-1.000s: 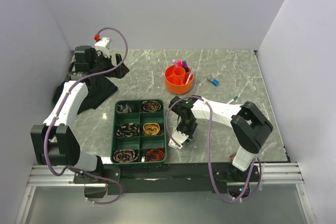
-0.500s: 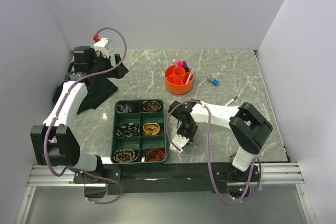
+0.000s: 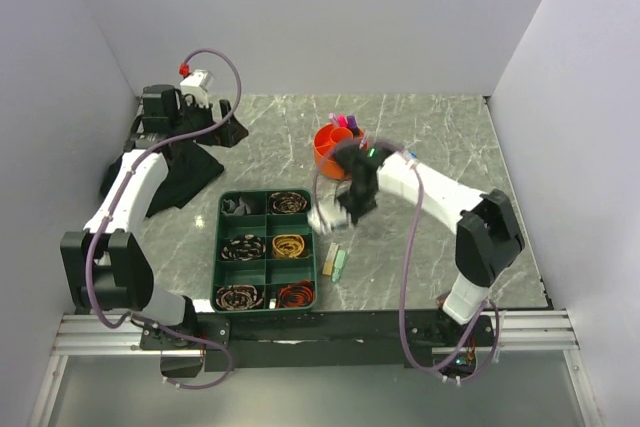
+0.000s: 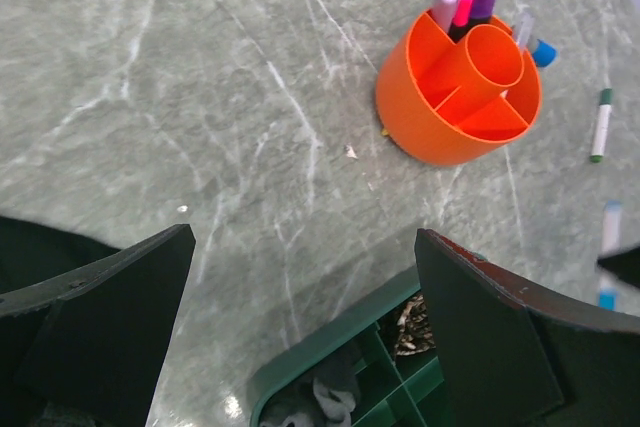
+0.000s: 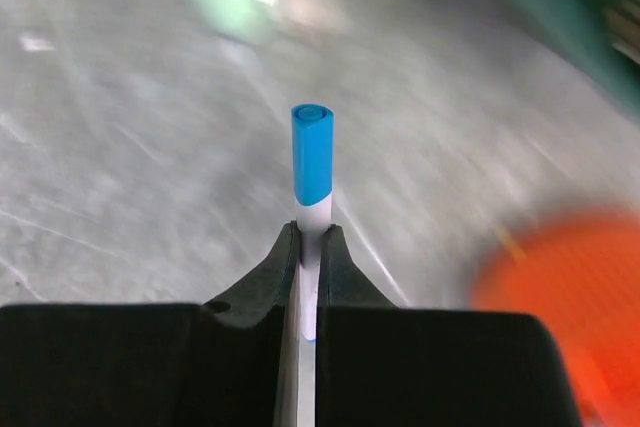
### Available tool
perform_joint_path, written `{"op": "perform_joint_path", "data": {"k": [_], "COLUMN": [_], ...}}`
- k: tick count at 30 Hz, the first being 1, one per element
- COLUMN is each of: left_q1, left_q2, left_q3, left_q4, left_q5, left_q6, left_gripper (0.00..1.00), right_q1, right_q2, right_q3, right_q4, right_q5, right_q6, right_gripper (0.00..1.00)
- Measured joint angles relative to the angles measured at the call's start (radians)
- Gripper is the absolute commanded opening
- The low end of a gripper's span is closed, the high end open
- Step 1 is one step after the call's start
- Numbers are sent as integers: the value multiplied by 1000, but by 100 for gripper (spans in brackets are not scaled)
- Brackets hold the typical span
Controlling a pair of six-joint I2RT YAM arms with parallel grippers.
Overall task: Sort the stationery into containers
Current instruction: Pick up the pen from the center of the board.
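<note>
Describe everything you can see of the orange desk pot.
The orange pot is round, glossy plastic, with a central tube and walls dividing wedge sections. It stands upright on the grey marbled table, beyond the green tray. Pink, purple and lilac markers stand in its far section; the near sections look empty.

readable text: none | orange pot (image 4: 405,97): no print legible | blue-capped pen (image 5: 311,152): no marking legible | green tray (image 3: 266,224): no label legible
</note>
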Motion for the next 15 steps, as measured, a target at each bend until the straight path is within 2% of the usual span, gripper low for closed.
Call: {"op": "perform_joint_path", "data": {"k": [4,7,10,15], "left_q1": [-9,-37,-77,-110], "left_q2": [59,111,167,226], "left_q3": [24,50,100,158], "left_q4": [10,-2,-49,-121], "left_q5": [43,59,48,-2], "left_q6": [-45,-60,-55,-18], "left_gripper": [99,99,99,99], "right_q1": [-142,-257,-362,-431], "right_q2": [8,13,5,3], "right_q3": [312,421,336,72], "right_q4": [-35,58,328,753], "right_q5": [-169,-325,-447,-494], "right_q6": [194,416,712,1073], "right_gripper": [0,0,0,0]}}
